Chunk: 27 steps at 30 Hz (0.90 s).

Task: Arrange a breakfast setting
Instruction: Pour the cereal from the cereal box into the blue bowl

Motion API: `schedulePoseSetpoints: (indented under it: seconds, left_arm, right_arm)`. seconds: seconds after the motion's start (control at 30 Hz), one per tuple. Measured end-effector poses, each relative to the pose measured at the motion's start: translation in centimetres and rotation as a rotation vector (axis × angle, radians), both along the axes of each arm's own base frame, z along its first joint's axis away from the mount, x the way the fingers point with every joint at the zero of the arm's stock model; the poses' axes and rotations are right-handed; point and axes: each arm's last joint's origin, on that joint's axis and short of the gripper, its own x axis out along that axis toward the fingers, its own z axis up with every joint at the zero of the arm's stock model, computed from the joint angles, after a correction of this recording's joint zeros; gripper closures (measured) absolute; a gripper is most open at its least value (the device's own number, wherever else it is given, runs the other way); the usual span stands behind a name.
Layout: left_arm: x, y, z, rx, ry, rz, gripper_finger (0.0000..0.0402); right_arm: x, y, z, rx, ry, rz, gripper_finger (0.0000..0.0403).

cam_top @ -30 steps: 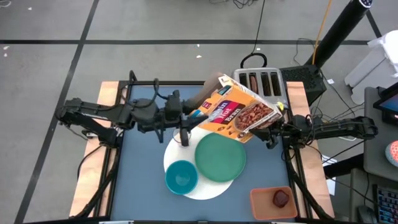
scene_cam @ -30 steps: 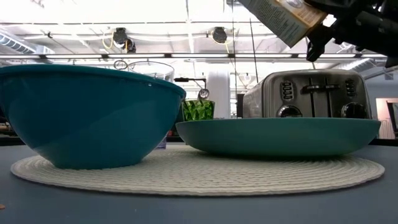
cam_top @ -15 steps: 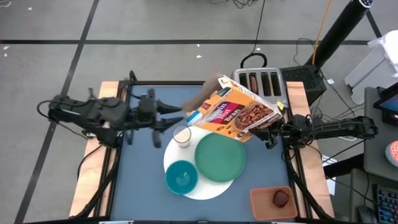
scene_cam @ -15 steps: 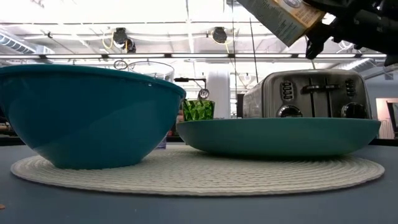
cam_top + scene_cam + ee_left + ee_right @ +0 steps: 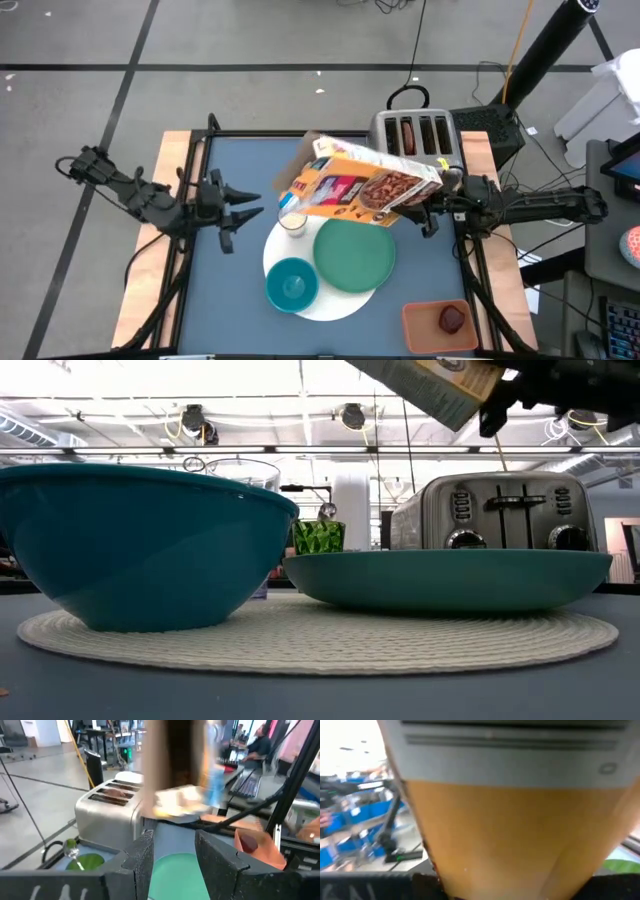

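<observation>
The right claw (image 5: 432,205) pinches a tilted cereal box (image 5: 355,187) over the milk glass (image 5: 292,222), risking a spill beside the teal bowl (image 5: 291,284) mid-desk. Left claw (image 5: 243,207) retreats spread, left edge.

Seen from above, a dark blue tabletop (image 5: 225,300) holds a large white round woven mat (image 5: 335,300). On the mat sit a green dinner plate (image 5: 355,257), a smaller teal bowl (image 5: 292,283) beside it, and a small clear glass of milk (image 5: 292,222). The right pincer (image 5: 432,203) grips an orange cardboard cereal box (image 5: 355,187), tilted above the glass. The left pincer (image 5: 240,214) hangs near the tabletop's left edge, apparently holding nothing. A silver four-slot toaster (image 5: 418,135) stands behind. An orange square tray (image 5: 418,325) holds a dark-red fruit (image 5: 453,318).
</observation>
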Motion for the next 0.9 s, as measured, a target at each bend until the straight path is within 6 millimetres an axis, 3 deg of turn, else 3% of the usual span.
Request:
schedulePoseSetpoints:
  seconds: [0.17, 0.47, 0.63, 0.9]
  left_arm:
    - [-0.9, 0.5, -4.3, -0.036, -0.051, 0.004, 0.0252]
    - [-1.3, 0.8, -10.1, -0.135, -0.058, 0.013, 0.0252]
    - [-1.4, 0.9, -12.1, -0.182, -0.034, 0.023, 0.0252]
    - [-1.5, 0.9, -12.4, -0.191, -0.033, 0.025, 0.0252]
  right_arm:
    - [0.0, 0.3, 1.2, 0.014, 0.037, 0.111, 0.0229]
    - [0.0, 0.5, -0.2, 0.049, 0.221, 0.191, 0.0227]
    - [-0.1, 0.6, -1.0, 0.049, 0.303, 0.232, 0.0228]
    - [-0.2, 0.8, -1.3, 0.056, 0.34, 0.286, 0.0229]
